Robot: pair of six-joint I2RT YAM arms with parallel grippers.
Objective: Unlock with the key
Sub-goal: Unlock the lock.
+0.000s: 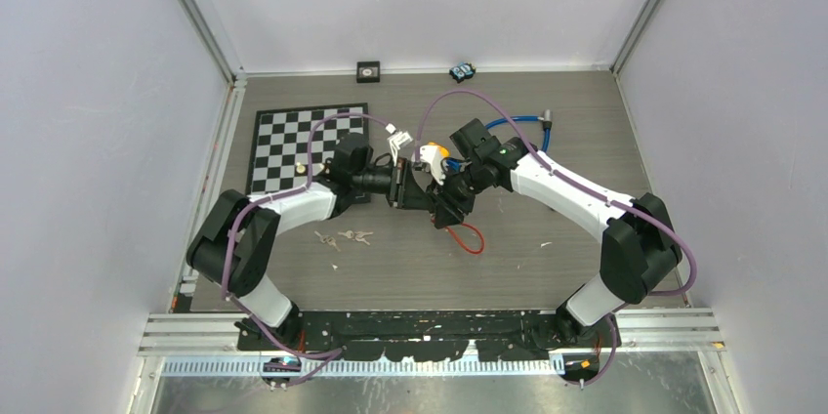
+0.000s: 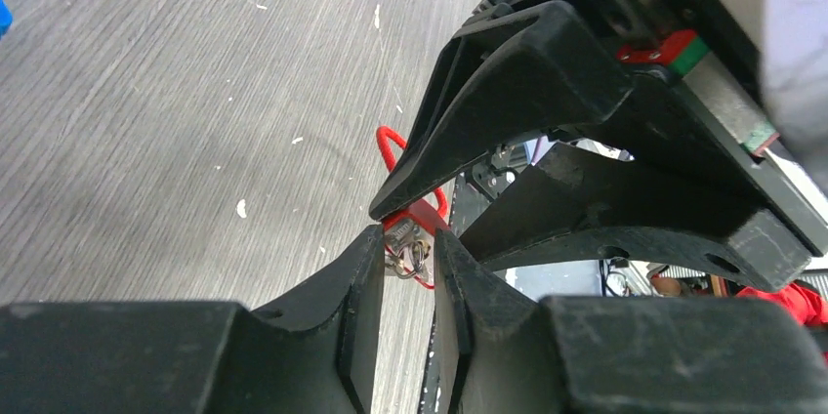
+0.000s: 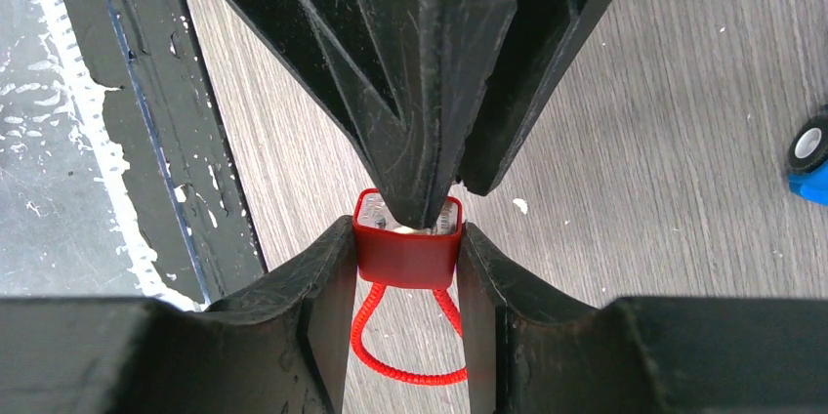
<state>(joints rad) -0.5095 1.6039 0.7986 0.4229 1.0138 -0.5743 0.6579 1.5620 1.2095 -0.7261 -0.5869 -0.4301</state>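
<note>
A red padlock [image 3: 405, 256] with a red cable shackle [image 3: 405, 341] is clamped between the fingers of my right gripper [image 3: 405, 268], well above the table. My left gripper [image 2: 408, 260] comes at it from the opposite side and is part open around a small metal key [image 2: 410, 256] with a ring. The key tip sits at the padlock's silver keyhole face [image 2: 418, 224]. In the right wrist view the left fingertips [image 3: 422, 201] cover the keyhole. In the top view both grippers, left [image 1: 427, 201] and right [image 1: 449, 214], meet at mid-table with the shackle loop [image 1: 471, 238] hanging below.
Spare keys [image 1: 347, 236] lie on the table near the left arm. A checkerboard [image 1: 305, 145] lies at the back left. A black square block [image 1: 368, 70] and a blue toy [image 1: 462, 72] sit by the back wall. A blue cable [image 1: 517, 125] runs behind the right arm.
</note>
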